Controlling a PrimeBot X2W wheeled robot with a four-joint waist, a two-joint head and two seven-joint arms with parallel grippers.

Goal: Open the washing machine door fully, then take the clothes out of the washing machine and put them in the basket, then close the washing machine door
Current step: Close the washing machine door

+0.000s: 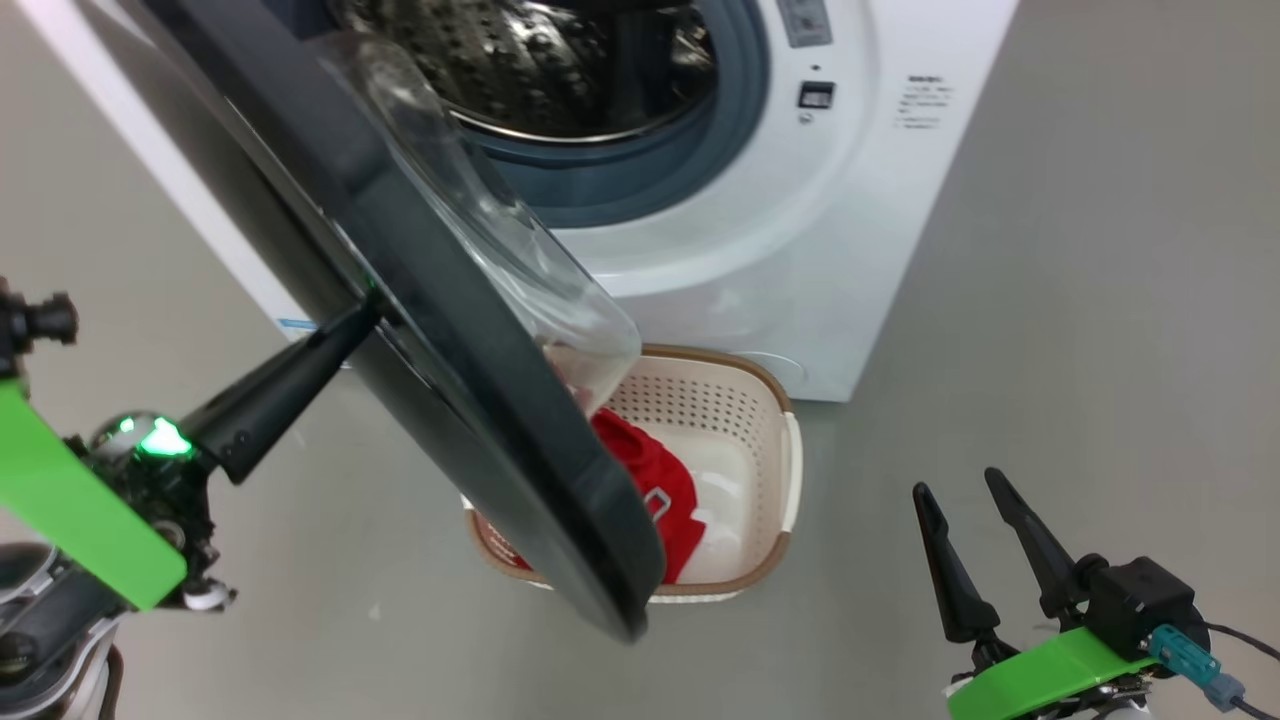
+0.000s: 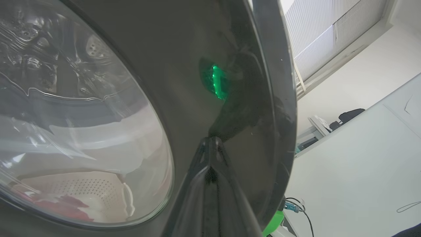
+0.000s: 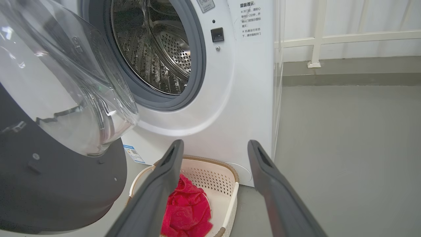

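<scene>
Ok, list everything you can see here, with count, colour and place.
washing machine: one, white, on the floor
washing machine door: one, black rim, clear glass, partly open over the basket
basket: one, cream, brown rim, in front of the machine
clothes: one bundle, red, in the basket
floor: grey, all around
railing: one, white, beyond the machine
left pincer: dark, shut, tips against the door rim
right pincer: dark, open, empty, lower right
</scene>
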